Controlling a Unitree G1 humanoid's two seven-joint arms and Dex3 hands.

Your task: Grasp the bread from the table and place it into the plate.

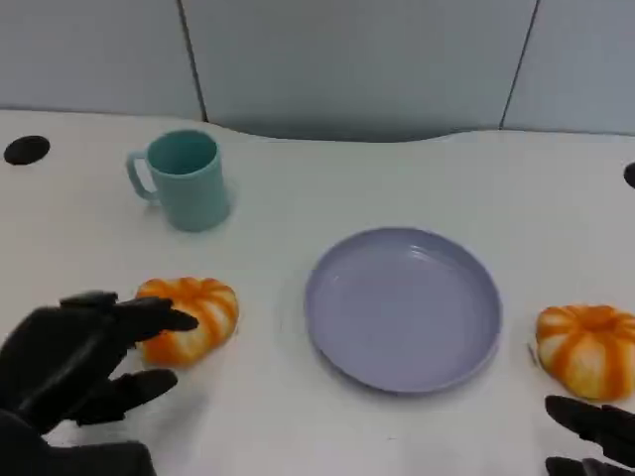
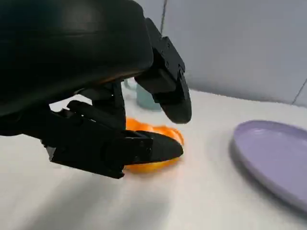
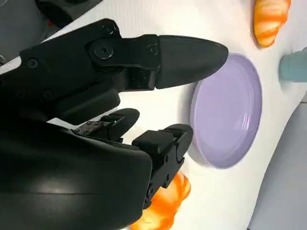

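Two orange-and-white pumpkin-shaped breads lie on the white table. One bread (image 1: pixel 189 317) is left of the lavender plate (image 1: pixel 402 309); the other bread (image 1: pixel 587 349) lies right of it. My left hand (image 1: pixel 74 357) is open just left of the left bread, one finger over its near edge and another below it. The left wrist view shows that bread (image 2: pixel 153 143) between the spread fingers (image 2: pixel 168 91), not gripped. My right hand (image 1: pixel 595 436) is open at the lower right, just short of the right bread (image 3: pixel 163 206). The plate (image 3: pixel 230 110) holds nothing.
A teal mug (image 1: pixel 184 178) stands at the back left, behind the left bread. Black round holes (image 1: pixel 27 149) mark the table's far left and right edges. A grey wall runs behind the table.
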